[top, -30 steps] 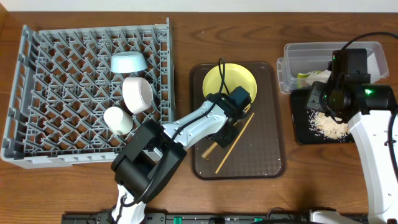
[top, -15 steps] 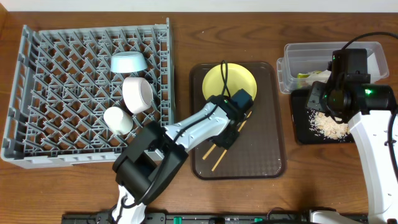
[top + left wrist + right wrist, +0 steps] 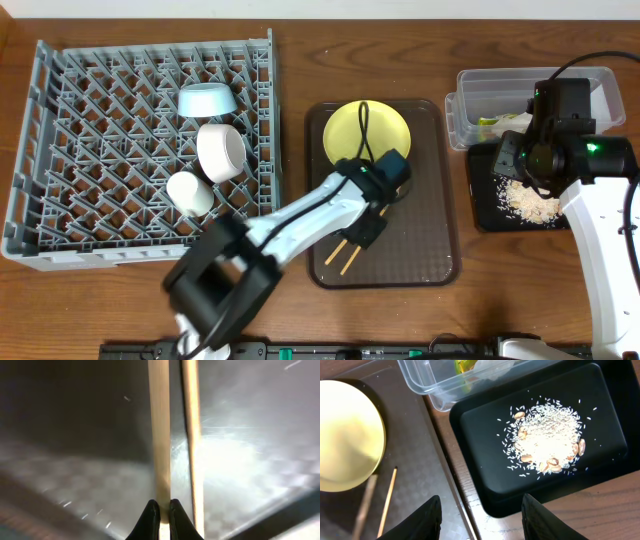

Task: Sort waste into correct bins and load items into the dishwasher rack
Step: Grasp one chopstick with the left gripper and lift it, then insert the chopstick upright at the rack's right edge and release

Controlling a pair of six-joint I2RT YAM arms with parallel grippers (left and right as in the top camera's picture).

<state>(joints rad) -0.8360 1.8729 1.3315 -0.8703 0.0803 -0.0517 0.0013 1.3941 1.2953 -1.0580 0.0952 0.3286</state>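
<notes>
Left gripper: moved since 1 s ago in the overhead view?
Yes. The left gripper has risen a little above the brown tray, shut on a chopstick.

Two bowls (image 3: 206,99), two chopsticks (image 3: 159,435), one cup (image 3: 190,192), one plate (image 3: 387,130), one rack (image 3: 90,200).

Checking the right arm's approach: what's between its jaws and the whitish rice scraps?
Rim and bare floor of the shallow black rectangular tray, with stray grains; right wrist view shows it.
</notes>
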